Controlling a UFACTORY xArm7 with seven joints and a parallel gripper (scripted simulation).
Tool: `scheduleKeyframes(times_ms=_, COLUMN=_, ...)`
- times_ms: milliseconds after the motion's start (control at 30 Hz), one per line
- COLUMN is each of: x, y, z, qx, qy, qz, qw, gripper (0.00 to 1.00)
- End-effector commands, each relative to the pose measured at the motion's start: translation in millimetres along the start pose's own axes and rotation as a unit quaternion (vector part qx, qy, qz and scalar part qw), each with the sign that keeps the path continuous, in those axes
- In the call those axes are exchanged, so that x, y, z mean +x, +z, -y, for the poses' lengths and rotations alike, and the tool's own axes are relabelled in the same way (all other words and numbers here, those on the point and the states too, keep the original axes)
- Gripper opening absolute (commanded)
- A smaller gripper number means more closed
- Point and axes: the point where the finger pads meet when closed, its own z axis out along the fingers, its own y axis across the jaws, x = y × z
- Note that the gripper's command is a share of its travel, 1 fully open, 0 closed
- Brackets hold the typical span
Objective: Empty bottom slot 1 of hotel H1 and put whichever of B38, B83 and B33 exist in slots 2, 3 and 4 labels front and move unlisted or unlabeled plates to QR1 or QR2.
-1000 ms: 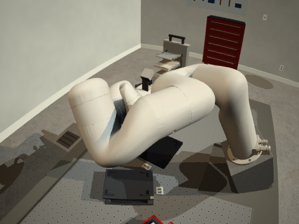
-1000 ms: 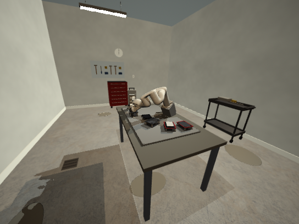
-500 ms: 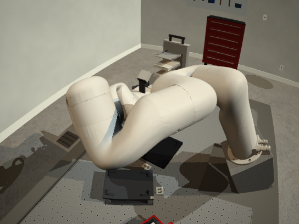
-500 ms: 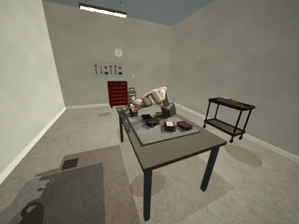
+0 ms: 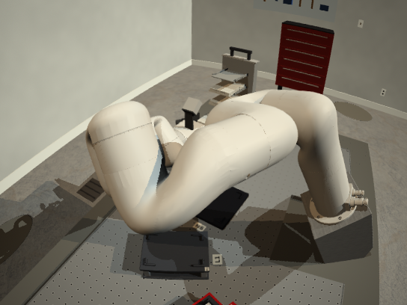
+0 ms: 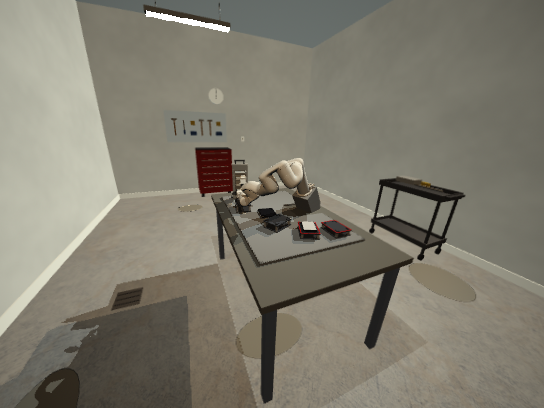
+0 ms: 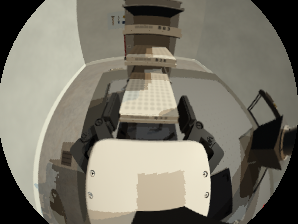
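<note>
My gripper (image 7: 149,101) is shut on a cream wellplate (image 7: 150,96), its two dark fingers on the plate's long sides. The plate is level and reaches toward the plate hotel H1 (image 7: 154,26), which stands straight ahead in the wrist view. I cannot tell whether the plate's far end is still on a shelf. The hotel (image 5: 236,70) holds two other cream plates (image 5: 229,88), one above the other. No ID label is readable. In the top view the gripper and the held plate show just beyond my own arm.
An empty black nest (image 5: 224,207) and a raised dark nest (image 5: 174,255) lie near the arm base. Two red-edged quarantine nests sit further along: one (image 6: 308,228) holds a white plate, the other (image 6: 336,227) is empty.
</note>
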Motion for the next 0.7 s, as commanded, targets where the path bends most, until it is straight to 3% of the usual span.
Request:
scheduleKeyframes(times_ms=0, x=1.6, y=-7.4, z=0.3, qx=-0.001, qy=0.002, qz=-0.001, qw=1.0, gripper=0.0)
scheduleKeyframes(times_ms=667, x=1.5, y=-37.5, z=0.3, qx=-0.001, qy=0.002, qz=0.0, qw=1.0, gripper=0.0)
